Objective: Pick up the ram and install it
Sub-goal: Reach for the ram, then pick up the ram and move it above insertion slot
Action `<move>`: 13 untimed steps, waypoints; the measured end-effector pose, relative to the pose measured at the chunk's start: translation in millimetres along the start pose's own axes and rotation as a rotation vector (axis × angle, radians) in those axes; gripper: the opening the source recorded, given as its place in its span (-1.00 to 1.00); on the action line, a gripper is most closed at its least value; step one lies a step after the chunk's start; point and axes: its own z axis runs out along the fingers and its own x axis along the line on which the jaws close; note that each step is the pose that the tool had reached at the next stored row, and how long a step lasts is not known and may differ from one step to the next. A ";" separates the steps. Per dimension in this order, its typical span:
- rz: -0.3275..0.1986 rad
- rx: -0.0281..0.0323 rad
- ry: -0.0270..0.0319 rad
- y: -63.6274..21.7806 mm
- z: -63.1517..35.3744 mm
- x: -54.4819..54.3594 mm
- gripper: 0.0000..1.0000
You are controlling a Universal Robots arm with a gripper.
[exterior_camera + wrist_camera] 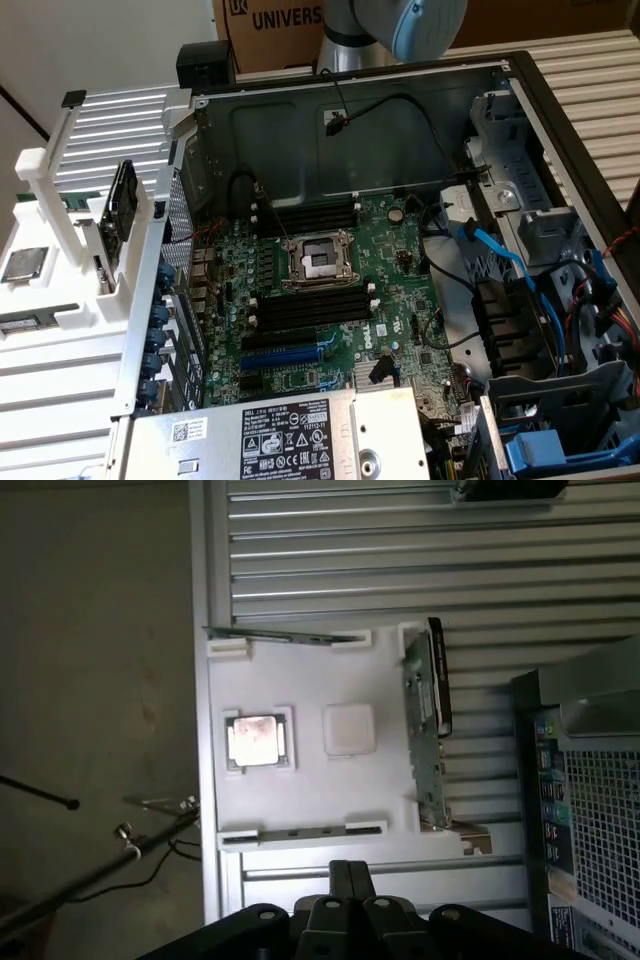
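Ram stick (pixel 280 635) sits slotted in the white tray (pixel 330 780); tool (pixel 349 868) closed, holding nothing

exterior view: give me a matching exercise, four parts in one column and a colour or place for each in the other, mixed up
Things:
1. CPU socket
2. long expansion slot
3. memory slots
4. expansion card

Descriptions:
a. black with white end clips
b. upright in the white holder outside the case, at the exterior view's left
c. blue
d. metal frame, between two banks of slots

Pairs: 1-d, 2-c, 3-a, 4-b
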 end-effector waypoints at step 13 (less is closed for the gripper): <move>-0.007 0.0000 0.0015 3.9 16.5 21.9 -0.80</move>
